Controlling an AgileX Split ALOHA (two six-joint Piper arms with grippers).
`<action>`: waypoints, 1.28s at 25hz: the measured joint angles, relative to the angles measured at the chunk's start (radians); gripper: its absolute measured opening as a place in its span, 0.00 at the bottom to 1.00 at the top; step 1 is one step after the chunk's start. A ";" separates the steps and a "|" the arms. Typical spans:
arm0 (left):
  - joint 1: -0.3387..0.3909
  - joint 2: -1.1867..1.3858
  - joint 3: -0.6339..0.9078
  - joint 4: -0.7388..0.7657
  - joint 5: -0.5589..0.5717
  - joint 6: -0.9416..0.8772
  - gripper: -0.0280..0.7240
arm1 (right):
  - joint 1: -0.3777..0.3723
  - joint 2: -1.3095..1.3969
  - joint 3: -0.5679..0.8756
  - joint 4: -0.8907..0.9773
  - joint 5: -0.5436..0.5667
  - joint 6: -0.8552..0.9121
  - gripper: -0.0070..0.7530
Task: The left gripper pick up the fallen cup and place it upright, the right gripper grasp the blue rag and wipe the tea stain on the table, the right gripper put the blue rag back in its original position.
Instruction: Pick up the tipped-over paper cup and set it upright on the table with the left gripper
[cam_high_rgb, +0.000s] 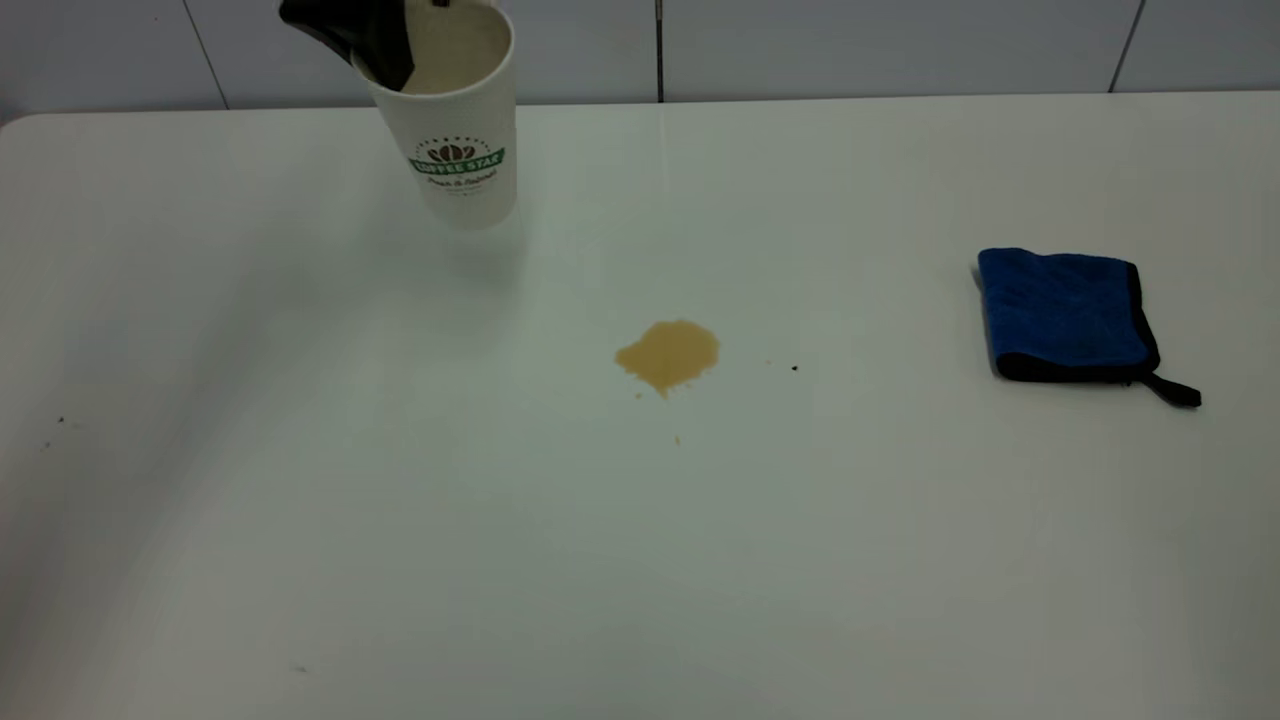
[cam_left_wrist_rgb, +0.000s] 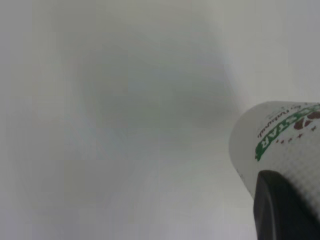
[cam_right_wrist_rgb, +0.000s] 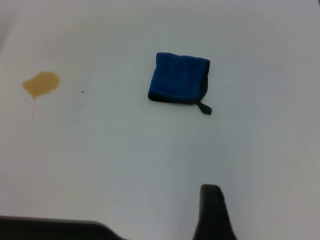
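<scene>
The white cup (cam_high_rgb: 460, 150) with the green COFFEE STAR logo is almost upright, leaning slightly, left of centre, over the back of the table (cam_high_rgb: 400, 520). Its base is off the table. My left gripper (cam_high_rgb: 380, 50) is shut on its rim from above, with one black finger inside the cup. In the left wrist view a black finger (cam_left_wrist_rgb: 280, 210) lies against the cup wall (cam_left_wrist_rgb: 280, 145). The tan tea stain (cam_high_rgb: 668, 354) is at the table's middle. The folded blue rag (cam_high_rgb: 1065, 312) lies flat at the right. My right gripper (cam_right_wrist_rgb: 212, 215) is only partly seen, well short of the rag (cam_right_wrist_rgb: 179, 78).
A few tiny tan droplets (cam_high_rgb: 677, 439) lie just in front of the stain, which also shows in the right wrist view (cam_right_wrist_rgb: 41, 83). A small dark speck (cam_high_rgb: 794, 368) sits right of it. The rag's black loop (cam_high_rgb: 1175, 390) sticks out towards the front right. A grey wall runs behind the table.
</scene>
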 joint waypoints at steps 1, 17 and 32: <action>0.007 0.015 0.000 -0.032 0.000 0.020 0.05 | 0.000 0.000 0.000 0.000 0.000 0.000 0.75; 0.018 0.143 0.000 -0.110 -0.080 0.052 0.18 | 0.000 0.000 0.000 0.000 0.000 0.000 0.75; 0.018 0.022 0.000 -0.091 -0.021 0.045 0.95 | 0.000 0.000 0.000 0.000 0.000 0.000 0.75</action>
